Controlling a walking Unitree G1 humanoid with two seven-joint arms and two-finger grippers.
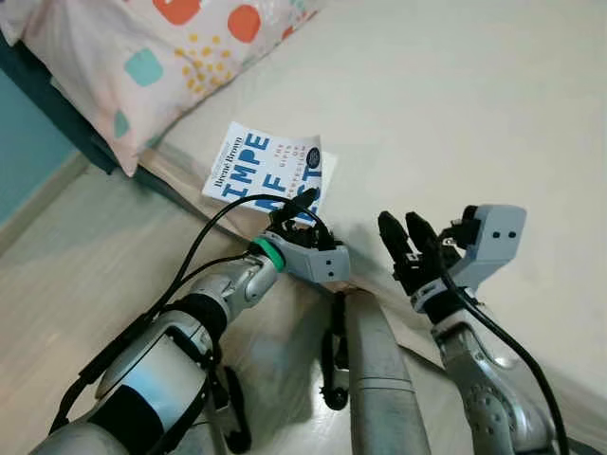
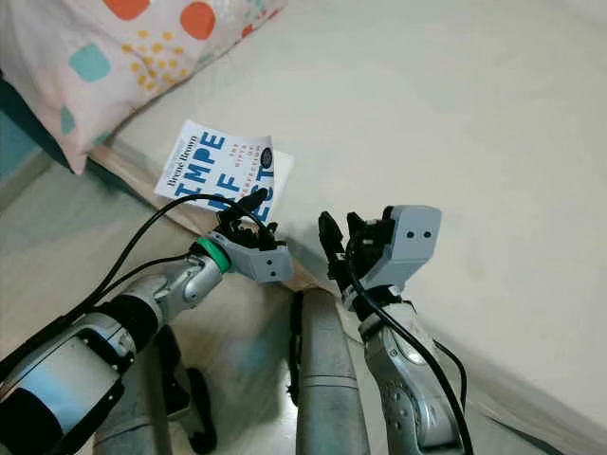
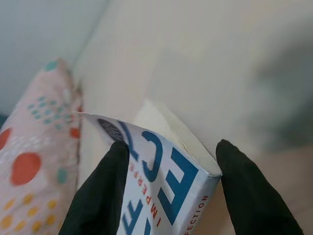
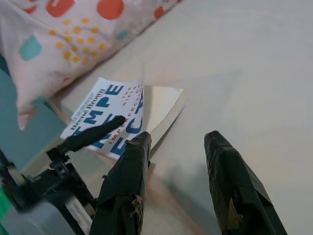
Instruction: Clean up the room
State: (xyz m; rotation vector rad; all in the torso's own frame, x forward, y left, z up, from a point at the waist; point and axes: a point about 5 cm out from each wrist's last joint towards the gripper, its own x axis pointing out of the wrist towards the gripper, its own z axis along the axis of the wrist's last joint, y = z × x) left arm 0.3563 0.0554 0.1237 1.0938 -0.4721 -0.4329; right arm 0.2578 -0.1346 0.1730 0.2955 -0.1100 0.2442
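Book [image 1: 270, 171] on the bed [image 1: 455, 114], white-and-blue cover up, at the near edge of the mattress just beside the patterned pillow [image 1: 161, 57]. Cover lifted and curling away from the pages below, as seen from the right wrist. Bottom corner of the book overhanging or level with the bed's edge; hard to tell which.

Judged from this: tidying barely under way as far as this item goes. Book not yet lifted clear, not yet put anywhere proper. Left to do: secure the hold, raise it off the mattress, carry it to wherever books belong. Nothing else out of place to be made out here.

Left tool [image 3: 168, 191] at the book's near corner, fingers [image 3: 100, 196] parted wide, one on each side of the spine end. Cover corner lying against one finger; other finger standing apart from the book's edge. So straddling, not pinching: released, with contact on one side at most. Probably a closing squeeze needed next, with some risk of catching only the loose cover instead of the whole block of pages.

Right tool [image 1: 414, 248] raised over the bed's edge, near the book but well clear of it, fingers spread, holding nothing.
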